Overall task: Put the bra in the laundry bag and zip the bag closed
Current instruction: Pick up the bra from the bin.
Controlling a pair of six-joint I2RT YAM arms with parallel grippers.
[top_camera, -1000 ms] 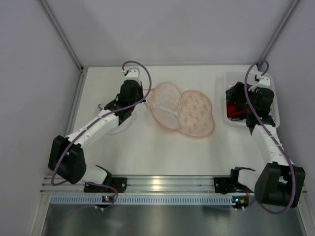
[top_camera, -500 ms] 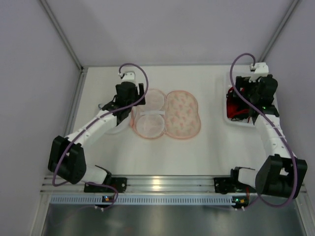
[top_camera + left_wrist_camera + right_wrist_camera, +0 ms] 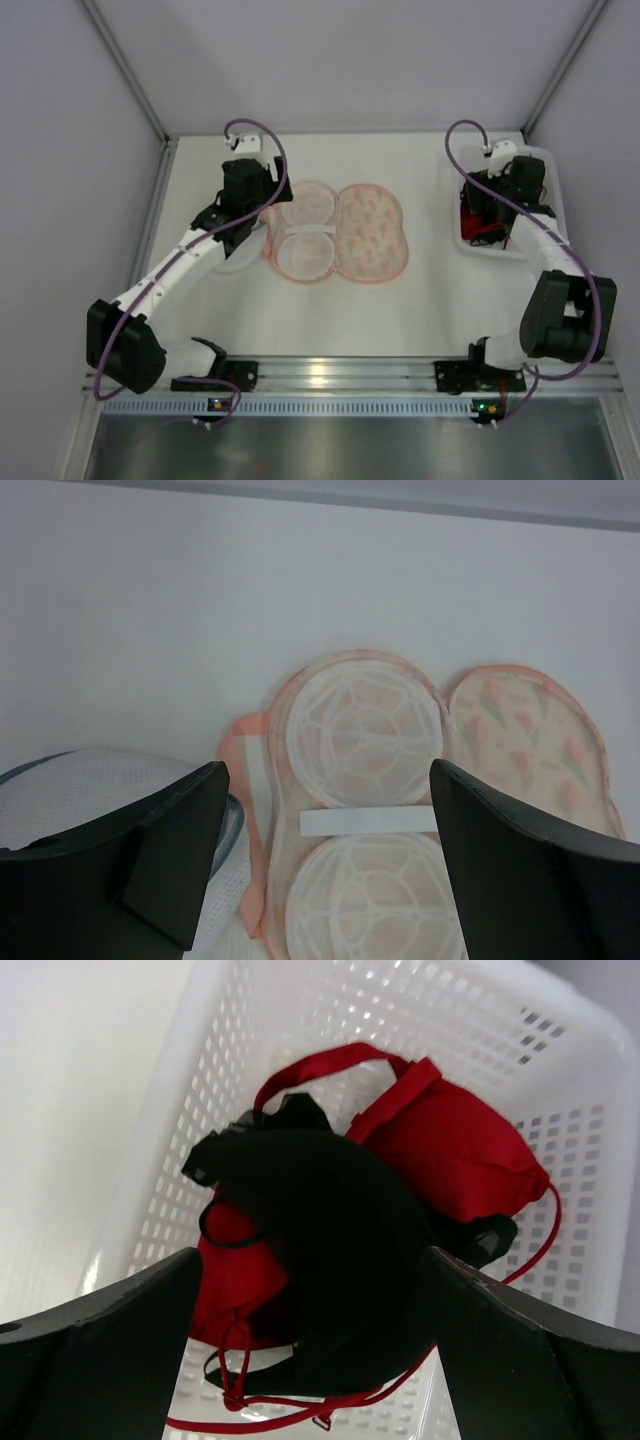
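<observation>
The pink laundry bag (image 3: 336, 232) lies unzipped and spread flat on the table, with two round mesh cups (image 3: 365, 730) on its left half and a flowered lid (image 3: 525, 740) on its right. My left gripper (image 3: 262, 208) hovers open over the bag's left edge (image 3: 328, 772), holding nothing. A black bra (image 3: 320, 1250) lies on top of a red bra (image 3: 455, 1150) in the white basket (image 3: 548, 215) at the right. My right gripper (image 3: 490, 205) hangs open just above them (image 3: 312, 1260), with the black cup between its fingers but not gripped.
A white mesh item with a blue rim (image 3: 110, 785) lies left of the bag, under my left arm (image 3: 235, 258). The basket's perforated walls (image 3: 200, 1110) close round the right gripper. Grey enclosure walls stand at the back and both sides.
My left gripper opened and let go of the bag, which dropped flat and shifted left; the arm then drew back. My right gripper moved down over the bras in the basket.
</observation>
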